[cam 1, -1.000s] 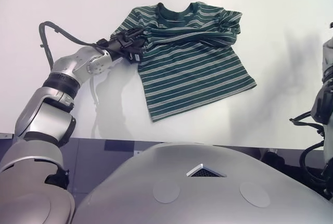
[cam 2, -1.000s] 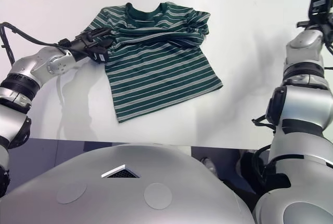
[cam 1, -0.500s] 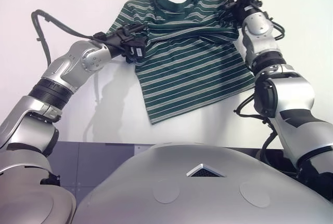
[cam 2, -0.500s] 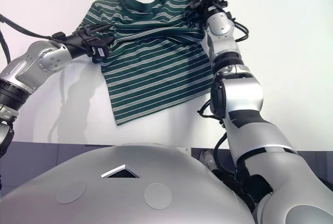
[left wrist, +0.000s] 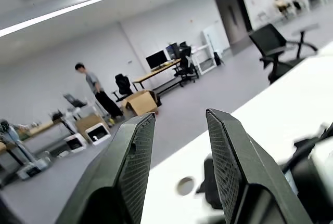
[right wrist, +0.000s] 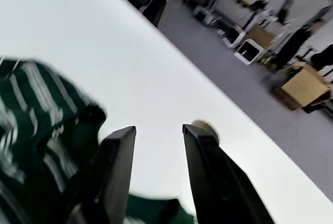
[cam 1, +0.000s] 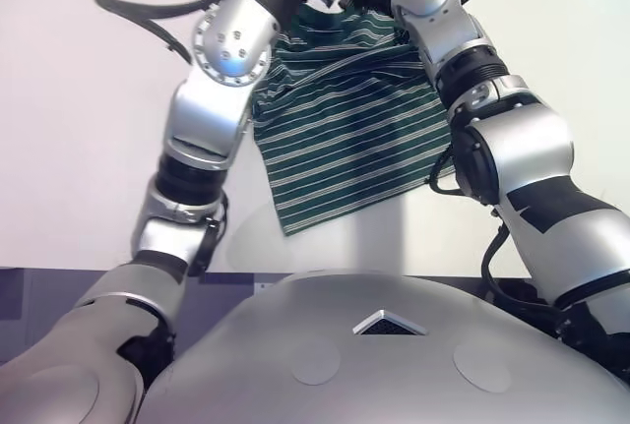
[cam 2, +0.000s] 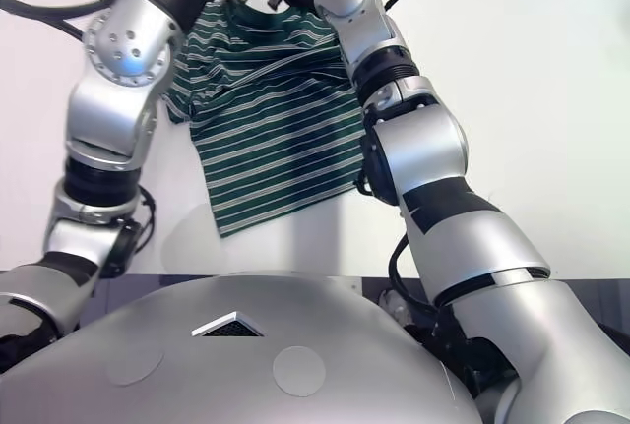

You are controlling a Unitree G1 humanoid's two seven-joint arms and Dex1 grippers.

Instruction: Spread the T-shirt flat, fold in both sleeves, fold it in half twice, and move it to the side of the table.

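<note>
Arms have both swung to the far, collar end of the dark green, white-striped knit T-shirt (cam 1: 345, 139); a second ago the left gripper (left wrist: 178, 122) was at the left sleeve and the right arm hung off to the side; the shirt itself has not shifted, and lies with its hem nearest the robot on the smooth white table (cam 1: 79, 149). Ribbed black fingers of the left gripper stand apart with nothing between them; the right gripper (right wrist: 158, 130) gapes likewise, empty, close by soft, rumpled fabric; the sleeves are not folded in yet, so spreading the shirt flat probably goes on from this collar end.
</note>
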